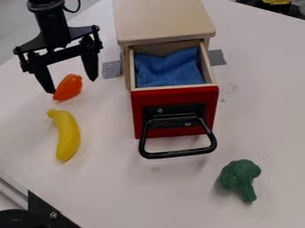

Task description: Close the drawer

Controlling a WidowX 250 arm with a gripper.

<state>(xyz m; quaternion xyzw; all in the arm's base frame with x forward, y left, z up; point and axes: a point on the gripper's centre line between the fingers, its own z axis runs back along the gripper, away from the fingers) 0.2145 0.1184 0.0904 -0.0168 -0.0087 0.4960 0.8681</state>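
- Table (265, 120): the push should run level with its top, since bearing down could make the drawer bind.
- Cabinet (164, 20): wooden, with grey tape (216, 57) at both sides; it probably holds against a steady shove, though a sudden one might shift it.
- Drawer (175, 96): pulled out of the cabinet, its red front facing the camera. Best pressed near the middle and straight back, as an off-centre push may jam it.
- Gripper (71, 86): left of the drawer, by the orange toy, its jaws apart with nothing clamped. It needs to rise, come round in front of the red face, and would push more firmly with its jaws brought together.
- Cloth (170, 69): blue, inside the drawer; any fold standing proud could snag on the way in.
- Handle (179, 155): a black loop jutting forward; avoid hooking it while backing off.
- Banana (68, 136), broccoli (239, 173), orange toy (68, 87): outside the drawer; clear them on the way round.
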